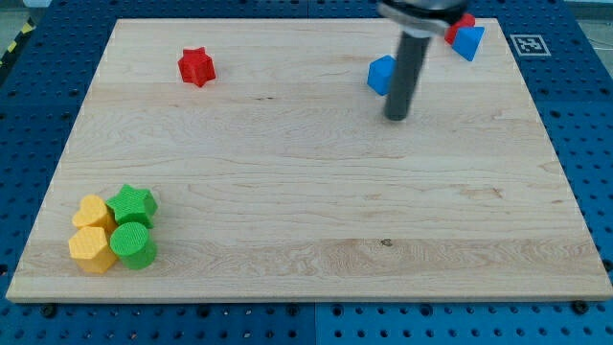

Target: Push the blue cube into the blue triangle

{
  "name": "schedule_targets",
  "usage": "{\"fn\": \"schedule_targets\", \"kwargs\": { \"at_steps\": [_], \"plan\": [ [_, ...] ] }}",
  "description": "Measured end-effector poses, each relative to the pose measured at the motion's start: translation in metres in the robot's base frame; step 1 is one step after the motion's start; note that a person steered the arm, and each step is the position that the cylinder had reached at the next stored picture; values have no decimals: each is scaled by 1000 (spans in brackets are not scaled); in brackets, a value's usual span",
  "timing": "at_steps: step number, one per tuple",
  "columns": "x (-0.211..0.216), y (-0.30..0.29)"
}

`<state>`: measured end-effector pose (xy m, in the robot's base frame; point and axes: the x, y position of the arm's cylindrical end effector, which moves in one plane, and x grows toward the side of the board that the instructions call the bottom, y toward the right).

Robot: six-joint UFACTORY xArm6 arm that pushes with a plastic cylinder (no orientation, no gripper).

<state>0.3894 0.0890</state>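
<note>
1. The approach step is judged to be in hand: my tip (pixel 396 117) is seen just below and slightly to the view's right of the blue cube (pixel 381 75), and whether the two touch cannot be told, since the rod overlaps the cube's right edge.
2. No hand is fitted; only a bare rod is carried, so nothing is clenched or grasped, and the cube lies free on the wooden board (pixel 306 240).
3. The blue cube is found near the board's top edge, right of centre. The blue triangle (pixel 469 42) is placed up and to the view's right of the cube, in the board's top right corner, well apart from it.
4. A push toward the upper right is called for next. For that, the tip would probably have to be brought round to the cube's lower left side, so that the cube is driven along the line to the triangle.
5. A red block (pixel 463 25) is set against the triangle, on its upper left; its shape is partly hidden by the arm. It could be struck if the cube is sent too high.
6. Far from the cube, a red star (pixel 196 66) lies toward the view's left, and a cluster of two yellow blocks (pixel 93 235) and two green blocks (pixel 132 228) sits in the bottom left corner; none of these is judged to stand in the way.
</note>
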Motion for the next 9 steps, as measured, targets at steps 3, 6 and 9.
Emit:
{"fn": "schedule_targets", "kwargs": {
  "at_steps": [3, 6, 9],
  "plan": [
    [-97, 55],
    [-112, 39],
    [-121, 87]
  ]
}}
